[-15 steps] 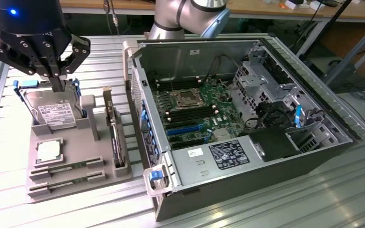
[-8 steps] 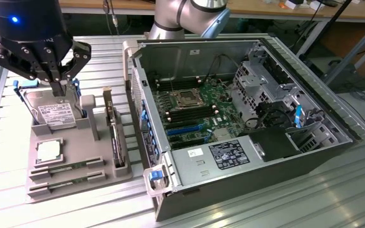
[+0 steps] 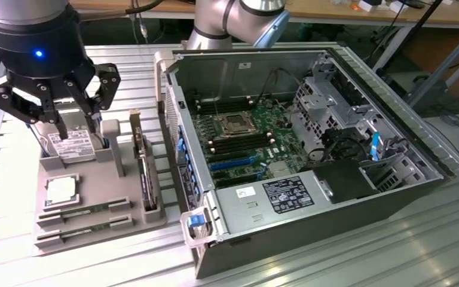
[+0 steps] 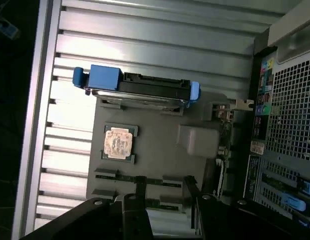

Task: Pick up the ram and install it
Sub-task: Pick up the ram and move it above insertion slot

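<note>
1. In the exterior view, open air lies above the two ram sticks at the tray's 6 o'clock edge.
2. An upright hard drive blocks 12 o'clock, under the pincer.
3. A standing expansion card and the computer case fence 3 o'clock.

Pincer pointing down, jaws part open, empty.

Robotics lab, slatted metal bench, open computer case
</note>
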Controlling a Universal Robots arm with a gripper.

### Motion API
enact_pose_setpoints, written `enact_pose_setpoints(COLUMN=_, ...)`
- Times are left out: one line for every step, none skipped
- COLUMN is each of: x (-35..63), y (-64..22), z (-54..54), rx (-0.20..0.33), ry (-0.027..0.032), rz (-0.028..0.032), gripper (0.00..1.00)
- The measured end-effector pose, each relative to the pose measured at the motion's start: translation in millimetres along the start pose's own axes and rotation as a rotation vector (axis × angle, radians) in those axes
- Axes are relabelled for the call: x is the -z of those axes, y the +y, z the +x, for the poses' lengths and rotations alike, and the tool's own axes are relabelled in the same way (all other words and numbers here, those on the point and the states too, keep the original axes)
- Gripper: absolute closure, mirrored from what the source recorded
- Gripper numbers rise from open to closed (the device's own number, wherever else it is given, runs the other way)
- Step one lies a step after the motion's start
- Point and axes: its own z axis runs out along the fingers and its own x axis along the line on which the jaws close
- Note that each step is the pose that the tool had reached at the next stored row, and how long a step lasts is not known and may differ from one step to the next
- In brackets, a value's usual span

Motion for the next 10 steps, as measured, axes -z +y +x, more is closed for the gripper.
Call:
enact_pose_setpoints(x=-1.6, y=-0.1, z=0.0, rx=0.021, ry=0.0009, rz=-0.0005, gripper=0.58)
enact_pose_setpoints(x=-5.9, y=-0.3, z=0.2, rx=0.083, ry=0.0038, rz=-0.0017, gripper=0.58)
enact_pose_setpoints(x=-8.4, y=-0.4, z=0.2, rx=0.118, ry=0.0054, rz=-0.0023, gripper=0.58)
enact_pose_setpoints(x=-10.6, y=-0.5, z=0.2, rx=0.148, ry=0.0068, rz=-0.0030, gripper=0.58)
enact_pose_setpoints(x=-13.3, y=-0.6, z=0.3, rx=0.181, ry=0.0082, rz=-0.0036, gripper=0.58)
enact_pose_setpoints(x=-16.0, y=-1.2, z=0.3, rx=0.211, ry=0.0101, rz=-0.0044, gripper=0.58)
enact_pose_setpoints(x=-18.8, y=-3.4, z=0.8, rx=0.228, ry=0.0125, rz=-0.0058, gripper=0.58)
enact_pose_setpoints(x=-21.8, y=-6.3, z=1.3, rx=0.243, ry=0.0148, rz=-0.0075, gripper=0.58)
enact_pose_setpoints(x=-24.4, y=-9.0, z=1.7, rx=0.256, ry=0.0165, rz=-0.0092, gripper=0.58)
enact_pose_setpoints(x=-27.1, y=-11.6, z=2.1, rx=0.270, ry=0.0180, rz=-0.0110, gripper=0.58)
